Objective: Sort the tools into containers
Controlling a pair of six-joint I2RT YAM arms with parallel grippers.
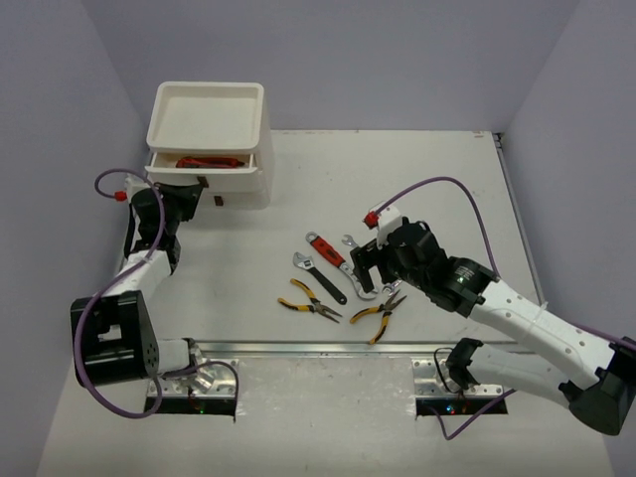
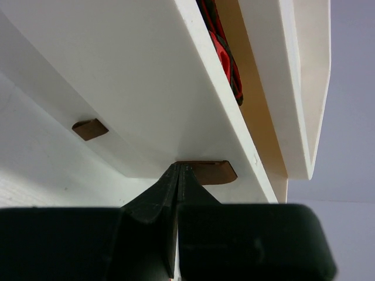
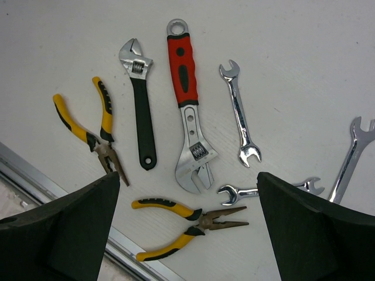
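Observation:
The white box unit (image 1: pixel 260 119) stands at the back left with a shallow tray (image 1: pixel 164 111) on top. Its upper drawer (image 1: pixel 199 179) is pulled out, with red-and-black pliers (image 1: pixel 209 161) inside, also seen in the left wrist view (image 2: pixel 225 58). My left gripper (image 1: pixel 187 195) is shut, its tips (image 2: pixel 180 168) against that drawer's brown handle (image 2: pixel 214 171). My right gripper (image 1: pixel 370 270) hangs open and empty above the loose tools: two yellow-and-black pliers (image 3: pixel 96 132) (image 3: pixel 187 225), a black-handled adjustable wrench (image 3: pixel 139 111), a red-handled adjustable wrench (image 3: pixel 186 99) and silver combination wrenches (image 3: pixel 239 111).
A lower drawer with its own brown handle (image 2: pixel 89 129) is closed. An aluminium rail (image 1: pixel 298 350) runs along the near table edge, close to the pliers. Purple cables loop from both arms. Walls enclose the table on three sides.

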